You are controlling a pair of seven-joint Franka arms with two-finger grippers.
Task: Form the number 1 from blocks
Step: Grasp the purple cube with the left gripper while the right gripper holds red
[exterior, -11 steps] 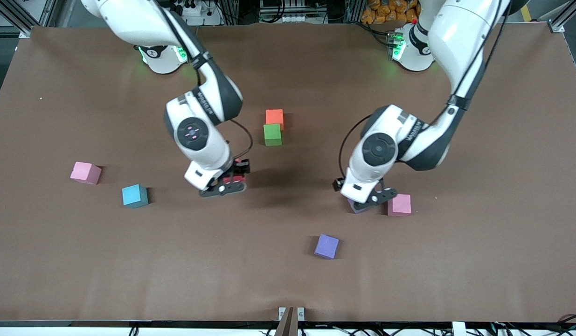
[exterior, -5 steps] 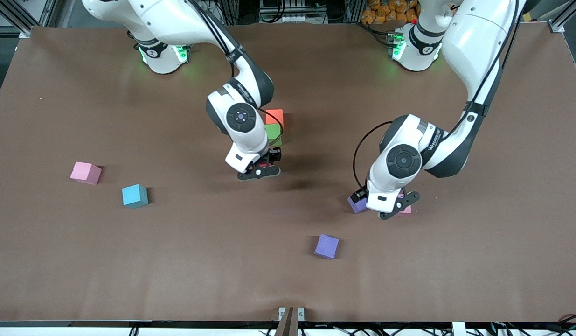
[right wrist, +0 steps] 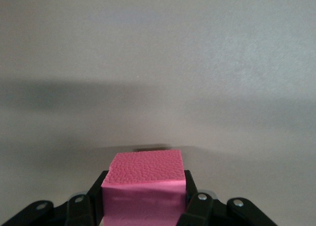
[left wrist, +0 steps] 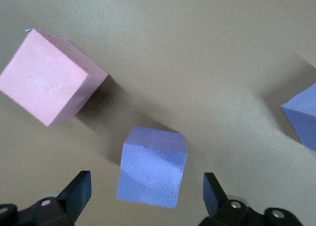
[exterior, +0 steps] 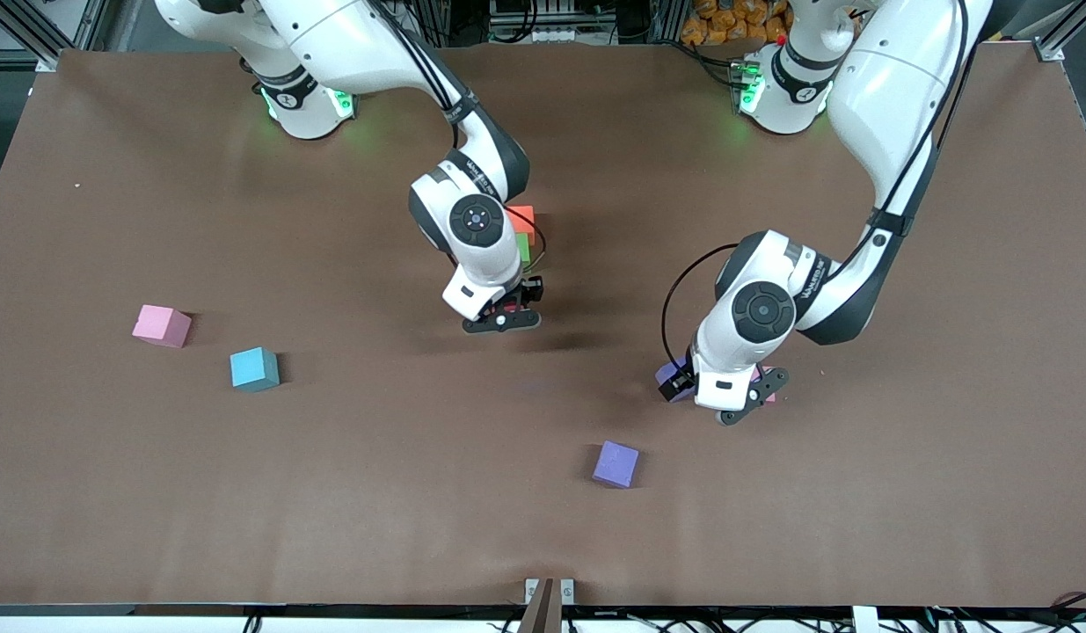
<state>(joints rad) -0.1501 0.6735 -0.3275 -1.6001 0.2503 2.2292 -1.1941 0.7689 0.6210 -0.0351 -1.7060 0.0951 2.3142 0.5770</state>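
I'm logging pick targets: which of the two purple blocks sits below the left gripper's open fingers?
The purple block beside the pink block, under the left gripper; the other purple block lies alone, nearer the front camera.

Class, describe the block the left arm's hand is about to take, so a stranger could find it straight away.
Start at the left arm's hand, hanging open low over the brown table. A purple block sits below its fingers, ungripped, beside a pink block. A second purple block lies alone nearer the front camera; ours is the one under the hand.

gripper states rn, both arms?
Left gripper: open, above a purple block, not gripping.
Right gripper: shut on a pink block.
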